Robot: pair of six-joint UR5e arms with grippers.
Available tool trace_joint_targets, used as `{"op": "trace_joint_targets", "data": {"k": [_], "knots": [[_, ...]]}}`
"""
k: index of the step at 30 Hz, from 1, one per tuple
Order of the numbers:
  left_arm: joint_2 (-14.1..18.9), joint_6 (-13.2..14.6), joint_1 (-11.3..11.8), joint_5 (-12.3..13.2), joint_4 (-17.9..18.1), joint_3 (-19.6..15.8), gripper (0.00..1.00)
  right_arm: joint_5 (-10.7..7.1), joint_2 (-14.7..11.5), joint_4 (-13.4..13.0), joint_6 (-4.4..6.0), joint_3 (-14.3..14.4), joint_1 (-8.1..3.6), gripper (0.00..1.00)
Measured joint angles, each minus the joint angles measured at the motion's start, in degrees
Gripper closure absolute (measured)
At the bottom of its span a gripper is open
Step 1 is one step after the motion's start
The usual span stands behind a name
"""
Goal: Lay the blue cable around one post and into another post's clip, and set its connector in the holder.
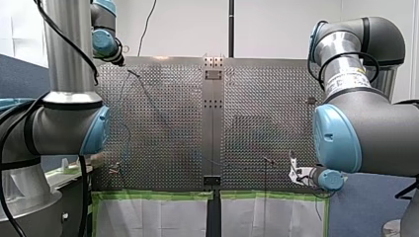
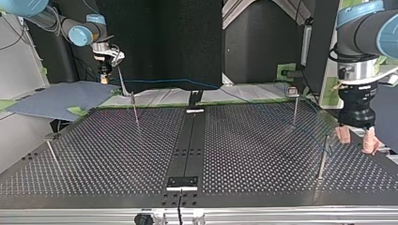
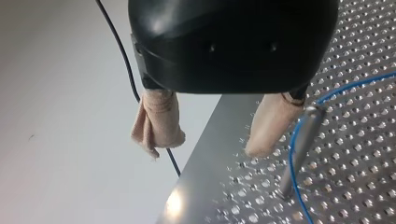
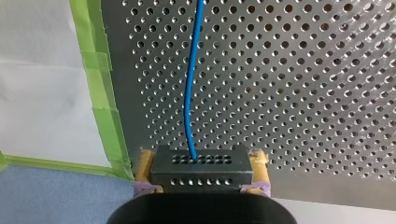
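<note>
Blue cable (image 4: 188, 93): thin single strand. It runs nearly straight over the perforated plate, curves slightly, and enters the upper face of the connector (image 4: 201, 169).

Connector: dark rectangular block with rows of small holes. It sits level and clear of the plate, clamped between the yellow pads of my right gripper (image 4: 201, 157).

Further along, the cable bends round a slim metal post (image 3: 300, 147) near its top, then drops along the post's side to the plate. It probably touches the post, but this is not certain.
</note>
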Motion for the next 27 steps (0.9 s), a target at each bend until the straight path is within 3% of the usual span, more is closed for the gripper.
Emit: {"op": "trace_joint_targets", "data": {"k": [20,27], "knots": [[-1.4,11.5,-2.9,0.8,-11.5,11.5,0.0,-0.01,0.0,0.2,0.0,-0.3,0.02,1.0],[-1.4,15.3,-3.8,0.3,-15.3,12.7,0.0,0.0,0.0,0.1,0.0,-0.4,0.07,1.0]]}}
